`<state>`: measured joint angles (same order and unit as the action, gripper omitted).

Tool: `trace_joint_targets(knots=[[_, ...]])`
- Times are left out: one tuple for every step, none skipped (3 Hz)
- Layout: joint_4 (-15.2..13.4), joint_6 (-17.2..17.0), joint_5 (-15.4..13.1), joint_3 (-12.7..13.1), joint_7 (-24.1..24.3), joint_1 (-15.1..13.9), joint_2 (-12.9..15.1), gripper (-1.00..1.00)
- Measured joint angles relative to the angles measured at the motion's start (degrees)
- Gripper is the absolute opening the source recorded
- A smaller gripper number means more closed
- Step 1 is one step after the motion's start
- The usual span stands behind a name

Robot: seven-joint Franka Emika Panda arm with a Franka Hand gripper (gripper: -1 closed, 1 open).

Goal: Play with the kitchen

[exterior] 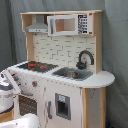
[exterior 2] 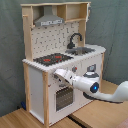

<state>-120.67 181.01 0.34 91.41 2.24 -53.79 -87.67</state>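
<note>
White robot arm [exterior 2: 95, 86] w/ a blue light reaches in from the second exterior view's right, stretched leftward, roughly level; gripper [exterior 2: 56, 75] at its left end, finger state unclear.
</note>
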Motion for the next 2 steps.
trace_joint_targets(knots=[[0.0, -0.1, 0.0, 0.0, 0.0, 0.0, 0.0, -1.0], [0.4, -0.4, 0.0, -0.7, -5.6, 0.0, 1.1, -1.0]])
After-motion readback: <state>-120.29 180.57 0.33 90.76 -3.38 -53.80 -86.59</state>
